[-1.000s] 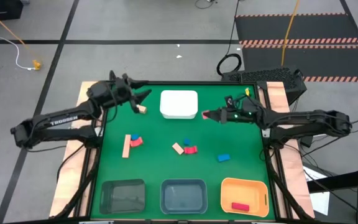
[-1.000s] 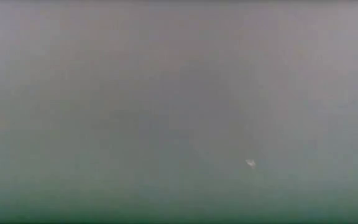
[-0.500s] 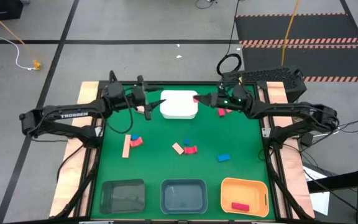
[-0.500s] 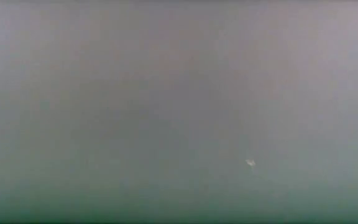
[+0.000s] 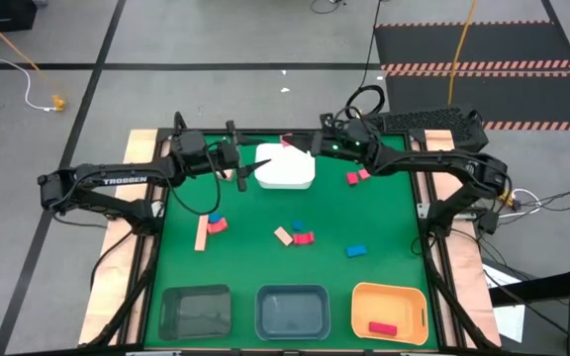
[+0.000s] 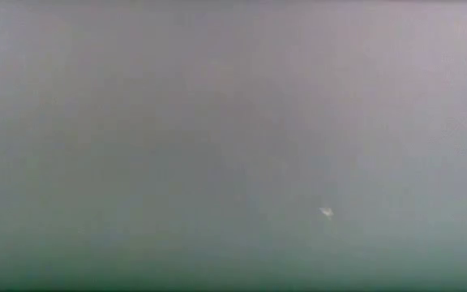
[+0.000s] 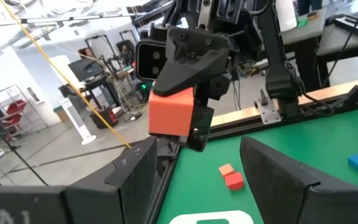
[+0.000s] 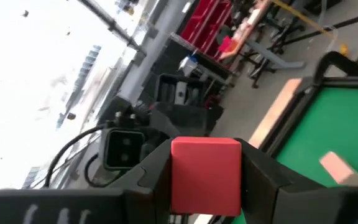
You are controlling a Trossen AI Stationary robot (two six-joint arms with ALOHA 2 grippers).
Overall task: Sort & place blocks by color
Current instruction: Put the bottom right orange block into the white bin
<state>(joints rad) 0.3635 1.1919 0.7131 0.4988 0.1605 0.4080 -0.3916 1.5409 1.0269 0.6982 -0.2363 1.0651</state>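
Right hand pinches a red block over the white tray at 12 o'clock on the table. Left hand spread beside it. Orange bin at 5 o'clock holds 1 red bar; grey bins hold nothing visible.

Only readable text: "TROSSEN" in white on the left arm, high view, left of the white tray. No other legible text.

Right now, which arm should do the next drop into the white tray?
Right. The right gripper is shut on a red block at the white tray's far edge. The left gripper is open and empty beside the tray's left edge, so it has nothing to drop.
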